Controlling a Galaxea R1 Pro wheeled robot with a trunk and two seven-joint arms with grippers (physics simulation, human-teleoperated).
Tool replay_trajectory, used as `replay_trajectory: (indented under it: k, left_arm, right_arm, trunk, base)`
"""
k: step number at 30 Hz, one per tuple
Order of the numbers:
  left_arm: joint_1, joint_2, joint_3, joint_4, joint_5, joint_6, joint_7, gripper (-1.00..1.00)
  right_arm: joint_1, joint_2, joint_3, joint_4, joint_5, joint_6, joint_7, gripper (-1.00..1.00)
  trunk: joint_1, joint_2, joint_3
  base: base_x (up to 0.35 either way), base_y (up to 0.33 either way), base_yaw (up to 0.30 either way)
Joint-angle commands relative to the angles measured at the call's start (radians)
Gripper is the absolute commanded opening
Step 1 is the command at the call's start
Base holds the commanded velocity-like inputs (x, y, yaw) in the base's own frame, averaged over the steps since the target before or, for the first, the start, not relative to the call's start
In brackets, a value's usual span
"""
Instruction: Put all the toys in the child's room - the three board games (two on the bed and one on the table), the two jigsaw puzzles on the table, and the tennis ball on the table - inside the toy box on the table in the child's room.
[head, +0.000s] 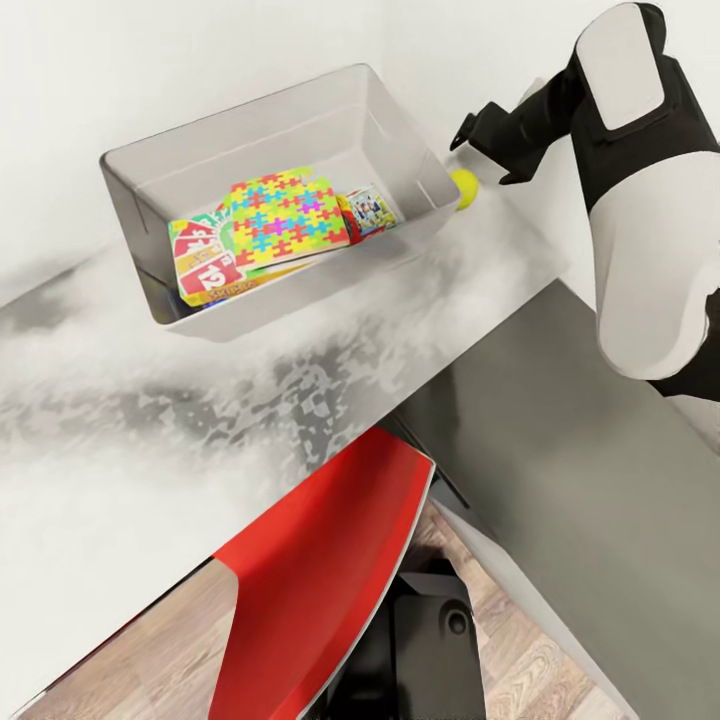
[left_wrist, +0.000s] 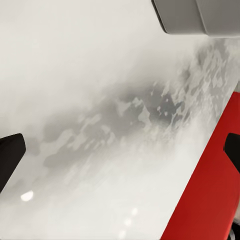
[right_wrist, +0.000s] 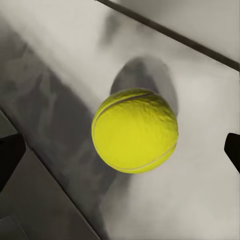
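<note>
Fingers of the right gripper (right_wrist: 120, 150) stood wide apart, empty, the tennis ball (right_wrist: 135, 130) centred between them beside the toy box (head: 420, 180).

Table (head: 120, 420) under toy box (head: 420, 170), tennis ball (head: 464, 188)

The head camera looks steeply down from above onto the long light-grey mottled tabletop (head: 200, 400) and the shallow light-grey rectangular bin (head: 400, 150). The left wrist camera hovers close over that tabletop (left_wrist: 100, 125), sharing the red chair back (left_wrist: 205, 200) (head: 320, 570). The right wrist camera faces down, very near the fuzzy yellow-green ball (right_wrist: 135, 131) (head: 464, 188).
</note>
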Motion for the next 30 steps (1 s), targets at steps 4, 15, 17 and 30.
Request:
replay_trajectory:
  k: [4, 15, 17, 30]
  left_arm:
    - [-0.007, 0.001, -0.007, 0.001, 0.002, 0.004, -0.002, 1.0]
    - [-0.007, 0.001, -0.007, 0.001, 0.002, 0.005, -0.003, 1.0]
    - [-0.007, 0.0, -0.007, 0.001, 0.002, 0.005, -0.002, 1.0]
    - [-0.007, 0.0, -0.007, 0.001, 0.001, 0.004, -0.002, 1.0]
  right_arm:
    - [-0.001, 0.003, -0.005, -0.001, -0.007, 0.001, -0.01, 1.0]
    - [-0.001, 0.002, -0.004, -0.001, -0.004, 0.001, -0.01, 1.0]
    - [-0.001, 0.002, -0.003, -0.001, -0.003, 0.001, -0.01, 1.0]
    - [-0.029, 0.002, -0.005, 0.0, -0.004, 0.001, -0.01, 1.0]
  trunk:
    - [0.001, -0.002, -0.008]
    - [0.001, -0.002, -0.026]
    - [0.001, -0.002, -0.029]
    - [0.001, -0.002, -0.051]
  base:
    - [0.0, 0.0, 0.0]
    - [0.0, 0.0, 0.0]
    - [0.0, 0.0, 0.0]
    - [0.0, 0.0, 0.0]
